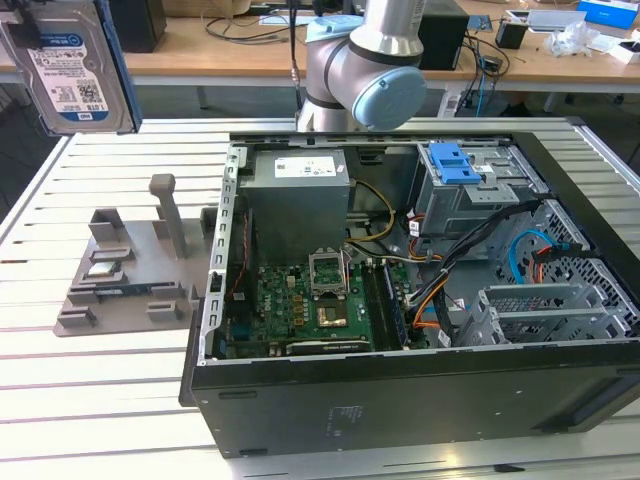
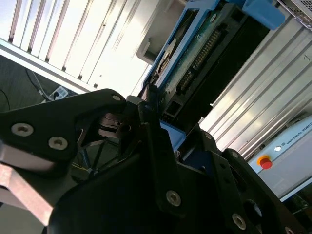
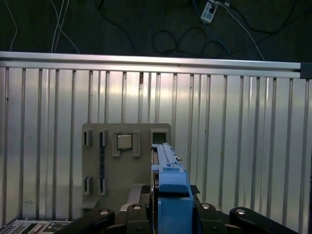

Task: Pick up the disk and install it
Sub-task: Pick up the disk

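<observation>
The disk (image 1: 68, 70) hangs high in the air at the exterior view's far left, above the slatted table, its white-and-blue label facing the camera and a blue rail along one side. In the second wrist view my gripper (image 2: 157, 127) is shut on the disk (image 2: 195, 53), whose green circuit-board side and blue rails show between the black fingers (image 2: 151, 141). The first wrist view looks along the disk (image 3: 165, 158) edge-on, its blue rail held in my gripper (image 3: 169, 191), with the grey holder (image 3: 126, 165) below it.
The open computer case (image 1: 400, 390) lies on the slatted table (image 1: 100, 400), with a grey power-supply box (image 1: 298, 185), a motherboard (image 1: 310, 305) and a drive cage with a blue latch (image 1: 455, 162). A grey holder (image 1: 120, 270) sits beside the case. The arm's base (image 1: 365, 60) stands behind the case.
</observation>
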Robot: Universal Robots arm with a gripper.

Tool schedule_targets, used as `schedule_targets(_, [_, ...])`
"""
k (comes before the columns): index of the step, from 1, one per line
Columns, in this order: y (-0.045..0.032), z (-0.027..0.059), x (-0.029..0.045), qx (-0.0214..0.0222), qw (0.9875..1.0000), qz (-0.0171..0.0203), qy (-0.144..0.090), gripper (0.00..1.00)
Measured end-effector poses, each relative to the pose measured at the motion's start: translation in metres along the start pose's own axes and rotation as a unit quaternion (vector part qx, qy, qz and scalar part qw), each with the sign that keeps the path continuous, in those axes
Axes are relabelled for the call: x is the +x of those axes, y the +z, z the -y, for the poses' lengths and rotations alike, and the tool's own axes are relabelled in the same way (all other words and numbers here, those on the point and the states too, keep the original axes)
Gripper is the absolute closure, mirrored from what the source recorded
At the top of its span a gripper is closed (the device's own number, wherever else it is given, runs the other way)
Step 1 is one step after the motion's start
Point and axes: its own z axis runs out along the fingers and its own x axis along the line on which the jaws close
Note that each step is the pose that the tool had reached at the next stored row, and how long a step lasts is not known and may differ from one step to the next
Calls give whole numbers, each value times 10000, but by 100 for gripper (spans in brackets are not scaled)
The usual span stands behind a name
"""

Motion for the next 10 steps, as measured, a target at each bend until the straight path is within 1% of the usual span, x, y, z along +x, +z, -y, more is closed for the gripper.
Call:
schedule_targets(6, [-136, 0, 0, -1, 10000, 0, 0, 63])
schedule_targets(9, [-230, 0, 1, -1, 10000, 1, 0, 63])
schedule_targets(10, [-277, 1, 1, -1, 10000, 2, 0, 63])
